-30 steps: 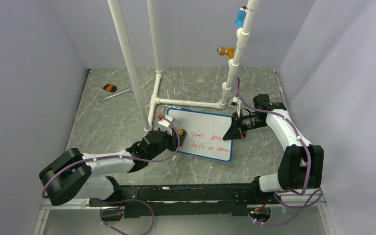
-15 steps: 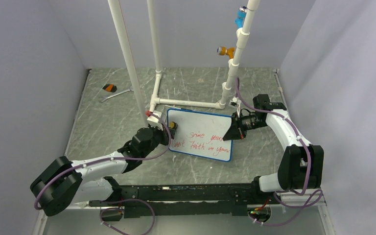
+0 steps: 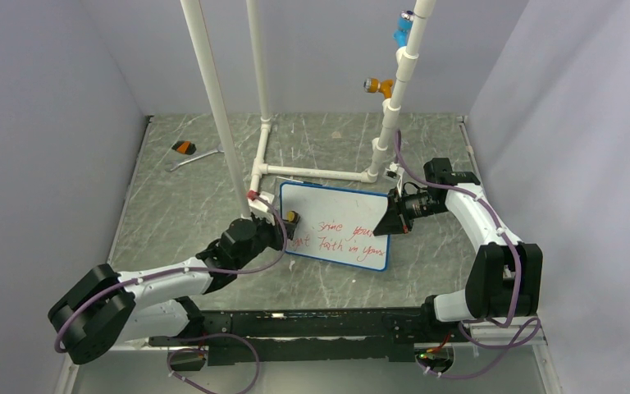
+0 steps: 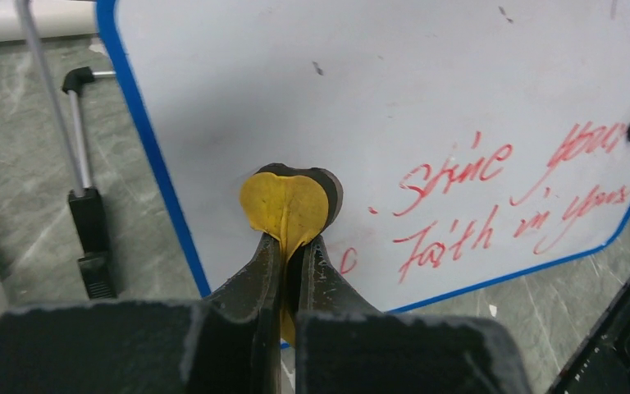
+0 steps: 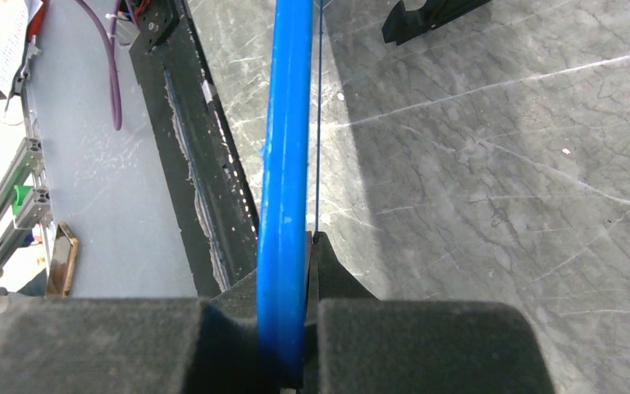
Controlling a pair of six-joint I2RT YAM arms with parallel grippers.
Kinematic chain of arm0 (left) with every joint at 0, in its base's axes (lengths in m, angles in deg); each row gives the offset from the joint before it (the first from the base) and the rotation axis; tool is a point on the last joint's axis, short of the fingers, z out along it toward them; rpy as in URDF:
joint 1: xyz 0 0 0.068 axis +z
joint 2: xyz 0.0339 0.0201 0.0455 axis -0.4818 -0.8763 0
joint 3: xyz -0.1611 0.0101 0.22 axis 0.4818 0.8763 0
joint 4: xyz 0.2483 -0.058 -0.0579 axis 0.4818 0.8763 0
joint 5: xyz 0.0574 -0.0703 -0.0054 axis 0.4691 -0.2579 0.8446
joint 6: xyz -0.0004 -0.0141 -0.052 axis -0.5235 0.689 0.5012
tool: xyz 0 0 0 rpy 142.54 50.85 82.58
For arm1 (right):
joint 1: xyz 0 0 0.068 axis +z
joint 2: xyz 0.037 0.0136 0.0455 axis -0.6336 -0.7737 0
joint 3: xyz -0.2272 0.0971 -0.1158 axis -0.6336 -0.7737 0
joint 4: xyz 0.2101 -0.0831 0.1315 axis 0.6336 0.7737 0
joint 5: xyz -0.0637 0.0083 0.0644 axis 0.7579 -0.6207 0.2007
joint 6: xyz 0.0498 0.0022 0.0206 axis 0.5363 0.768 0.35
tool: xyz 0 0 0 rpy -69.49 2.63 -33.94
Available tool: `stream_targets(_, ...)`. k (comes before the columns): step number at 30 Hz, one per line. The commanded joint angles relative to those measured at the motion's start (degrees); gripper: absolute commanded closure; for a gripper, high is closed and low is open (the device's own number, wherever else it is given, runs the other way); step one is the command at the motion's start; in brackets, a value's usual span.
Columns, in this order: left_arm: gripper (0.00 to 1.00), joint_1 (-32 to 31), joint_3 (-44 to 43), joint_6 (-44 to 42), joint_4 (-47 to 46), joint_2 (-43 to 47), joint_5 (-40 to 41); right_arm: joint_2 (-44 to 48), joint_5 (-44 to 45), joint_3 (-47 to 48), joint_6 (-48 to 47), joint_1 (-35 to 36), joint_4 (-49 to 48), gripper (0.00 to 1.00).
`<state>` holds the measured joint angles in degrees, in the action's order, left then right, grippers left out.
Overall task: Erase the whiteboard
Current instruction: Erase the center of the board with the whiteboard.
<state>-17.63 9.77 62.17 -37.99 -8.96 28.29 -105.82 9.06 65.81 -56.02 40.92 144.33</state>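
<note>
Firstly, item one: the whiteboard (image 3: 336, 223), a single piece. It was rectangular, with a white face, a thin blue frame and rounded corners, and it sat on the grey marbled table (image 3: 180, 205) between the two grippers. Two lines of red handwriting crossed its lower right half. Its upper and left parts were plain white apart from a few dark specks.

Grippers, two:
- The left gripper (image 4: 289, 246), at the whiteboard's left edge, was clenched on one yellow disc (image 4: 285, 205), which pressed flat on the white face just left of the writing.
- The right gripper (image 5: 295, 271) pinched the blue frame at the whiteboard's right edge.

Surroundings:
- One white pipe frame (image 3: 312, 172), with three uprights, stood just behind the whiteboard.
- One small white item with a red tip (image 3: 262, 199) was fixed to the left arm's wrist, by the whiteboard's upper left corner.
- One wrench (image 3: 193, 158) and one orange-and-black piece (image 3: 184, 148) lay well to the left of the whiteboard.
- One black-footed wire stand (image 4: 90, 222) showed past the whiteboard's left edge.
</note>
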Motion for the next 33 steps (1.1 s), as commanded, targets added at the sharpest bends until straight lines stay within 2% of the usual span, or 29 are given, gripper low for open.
stream_targets(1,1.0,-2.94,-0.53,-2.7,-3.14,1.02,0.26,1.38,-3.71,0.58,-1.7,0.15,0.35,1.0)
stream_targets(7,1.0,-5.92,0.48,-3.94,-6.08,-1.48,2.53,1.43,-3.7,0.54,-1.7,0.21,0.31,1.0)
stream_targets(12,1.0,-4.36,3.31,-4.07,-8.94,0.57,5.84,1.51,-3.7,0.51,-1.72,0.18,0.31,1.0)
stream_targets(17,1.0,2.1,5.73,-1.63,-9.42,4.96,0.82,1.68,-3.71,0.53,-1.83,0.16,0.47,1.0)
stream_targets(25,1.0,2.53,5.34,-1.86,-8.18,5.64,-3.09,1.88,-3.78,0.45,-1.96,0.18,0.42,1.0)
stream_targets(33,1.0,-7.34,2.79,-4.51,-9.09,-0.29,3.02,1.75,-3.68,0.45,-1.67,0.2,0.16,1.0)
